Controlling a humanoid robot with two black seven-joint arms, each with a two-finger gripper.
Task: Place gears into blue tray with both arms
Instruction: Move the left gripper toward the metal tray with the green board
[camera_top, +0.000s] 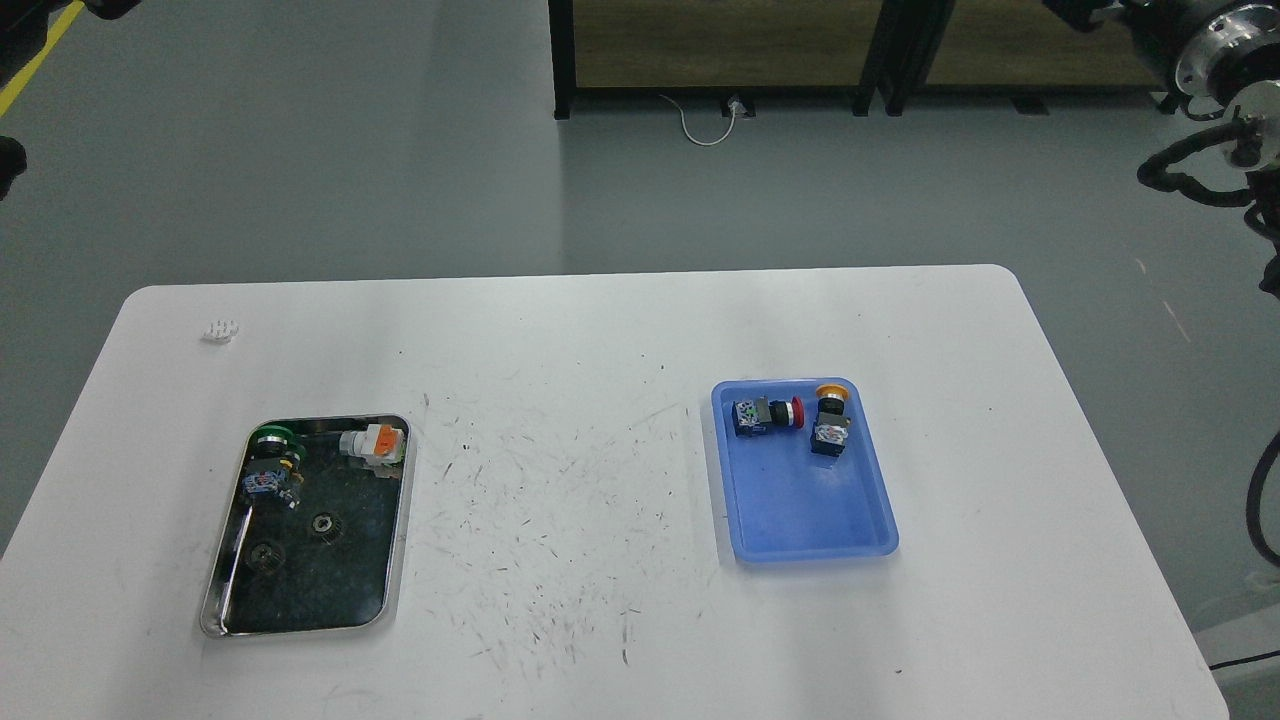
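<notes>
Here neither gripper's fingers show: only a joint of the right arm (1225, 60) sits at the top right corner and a dark edge of the left arm (10, 165) at the far left. Two gears (322, 524) (265, 556) lie in the steel tray (395, 560), beside two switches (272, 465) (374, 447). The blue tray (800, 520), well apart to the right, holds two more switches (768, 415) (830, 425). A small white piece (221, 329) lies on the table (600, 330).
</notes>
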